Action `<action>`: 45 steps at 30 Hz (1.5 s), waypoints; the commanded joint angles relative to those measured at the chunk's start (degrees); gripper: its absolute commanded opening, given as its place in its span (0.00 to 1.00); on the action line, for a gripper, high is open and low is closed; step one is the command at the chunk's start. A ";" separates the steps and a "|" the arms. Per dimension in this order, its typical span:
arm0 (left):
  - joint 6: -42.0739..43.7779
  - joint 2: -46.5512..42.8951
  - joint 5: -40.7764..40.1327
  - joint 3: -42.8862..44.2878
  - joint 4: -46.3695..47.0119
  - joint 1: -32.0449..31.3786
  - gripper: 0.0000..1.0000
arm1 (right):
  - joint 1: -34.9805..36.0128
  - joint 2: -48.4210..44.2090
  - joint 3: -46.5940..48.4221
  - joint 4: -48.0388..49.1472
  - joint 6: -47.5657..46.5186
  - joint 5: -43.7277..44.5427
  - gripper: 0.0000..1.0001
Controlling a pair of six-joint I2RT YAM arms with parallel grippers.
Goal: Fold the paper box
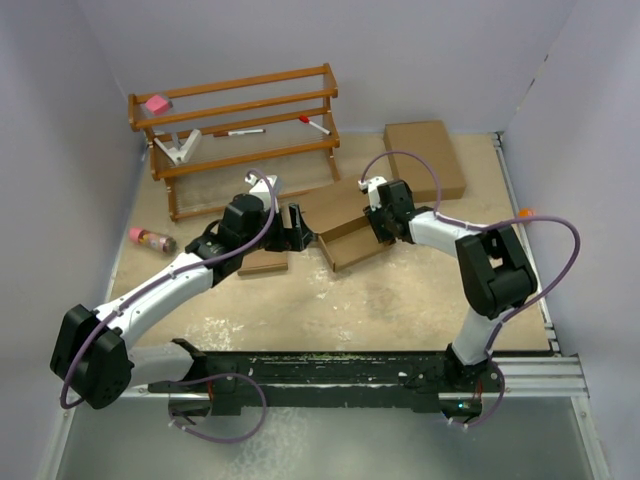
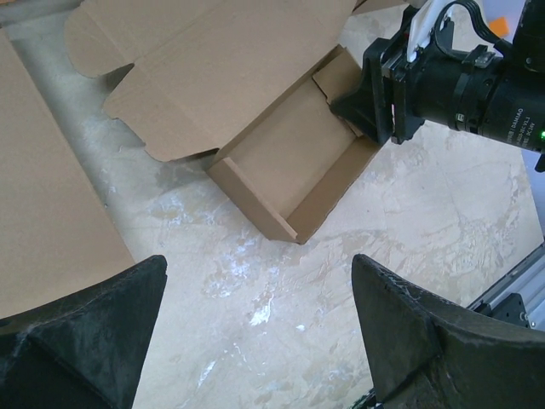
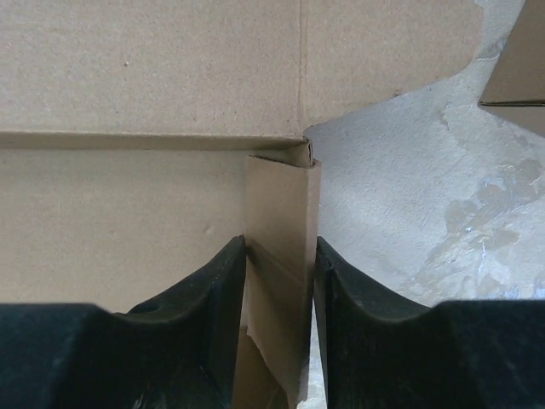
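The paper box (image 1: 340, 225) lies mid-table, half folded: a shallow brown tray (image 2: 289, 158) with its lid flap spread flat behind it. My right gripper (image 1: 378, 225) is at the tray's right side. In the right wrist view its jaws (image 3: 281, 243) straddle the upright, doubled-over side wall (image 3: 277, 196), and both fingers lie against the cardboard. My left gripper (image 1: 295, 230) hovers just left of the box. Its fingers (image 2: 260, 258) stand wide open over bare table with nothing between them, and the tray's near corner is a little ahead of them.
A wooden rack (image 1: 240, 120) holding markers and a pink item stands at the back left. A larger flat brown box (image 1: 425, 155) lies at the back right. A pink bottle (image 1: 150, 238) lies at the left. Another cardboard piece (image 1: 262, 263) sits under my left wrist.
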 commanded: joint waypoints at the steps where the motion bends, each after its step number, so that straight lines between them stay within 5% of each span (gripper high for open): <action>1: 0.06 -0.39 1.43 -0.15 3.39 0.36 0.92 | 0.30 -3.39 1.86 -0.72 -1.15 -0.57 0.40; 17: -0.20 0.11 2.24 -0.47 4.57 0.36 0.92 | -0.06 0.30 2.85 -2.19 -5.12 3.41 0.36; 19: -0.21 -0.02 2.28 -0.71 4.82 0.37 0.92 | -0.05 1.31 3.06 -1.96 -5.47 5.69 0.29; 22: -0.41 -0.08 2.56 -1.21 5.62 0.36 0.92 | -0.04 2.42 3.37 -2.38 -5.84 7.80 0.00; 32: -0.60 -0.67 2.91 -1.83 6.08 0.36 0.92 | -0.04 2.17 3.89 -4.06 -7.42 6.99 0.00; 36: -0.85 -1.01 2.85 -2.26 6.21 0.38 0.92 | -0.04 0.80 3.56 -4.48 -7.97 4.59 0.22; 45: -1.96 -0.18 3.63 -2.73 8.23 0.89 0.92 | -0.07 -0.75 3.48 -4.28 -8.28 3.17 0.30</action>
